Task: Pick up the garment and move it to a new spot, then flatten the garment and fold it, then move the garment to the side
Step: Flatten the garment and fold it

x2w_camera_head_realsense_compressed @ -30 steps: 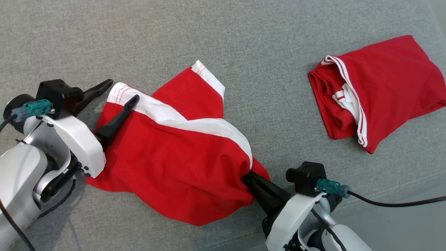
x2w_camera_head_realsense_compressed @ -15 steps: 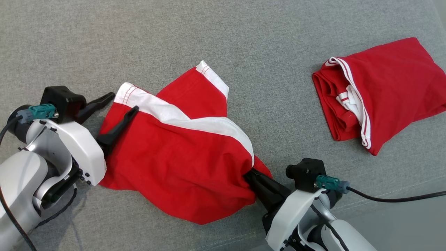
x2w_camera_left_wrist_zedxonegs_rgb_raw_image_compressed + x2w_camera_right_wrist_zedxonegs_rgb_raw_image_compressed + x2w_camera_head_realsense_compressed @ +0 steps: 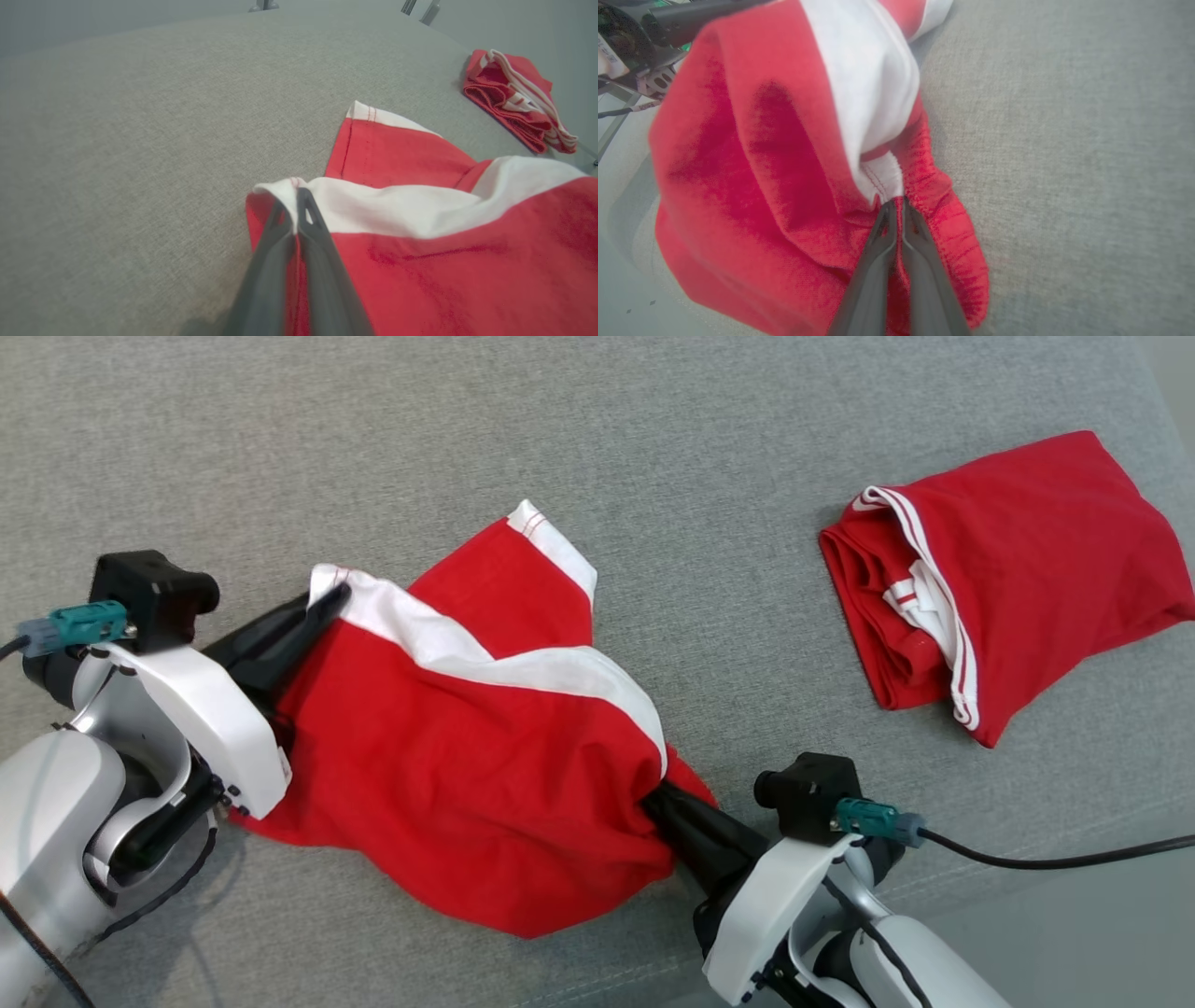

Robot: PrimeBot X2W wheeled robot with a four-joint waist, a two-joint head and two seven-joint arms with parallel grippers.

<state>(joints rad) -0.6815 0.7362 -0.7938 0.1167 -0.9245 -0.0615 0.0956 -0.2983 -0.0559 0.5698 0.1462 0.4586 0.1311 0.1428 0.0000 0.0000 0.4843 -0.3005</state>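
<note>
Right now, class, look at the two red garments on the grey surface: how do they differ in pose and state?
The held garment lies spread and rumpled; the folded garment is a compact stack. The left gripper and right gripper pinch the held garment at two ends; the folded garment lies untouched. The held garment shows a broad white band, the folded garment thin white stripes. Both are red with white trim.

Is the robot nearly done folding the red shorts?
Not nearly. Done: only the grabbing. In hand: the left fingers are shut on a white-striped corner of the red shorts, and the right fingers are shut on the bunched edge. Left: the shorts lie crumpled on the grey surface, so moving, flattening and folding remain. Another red garment already lies folded far right.
</note>
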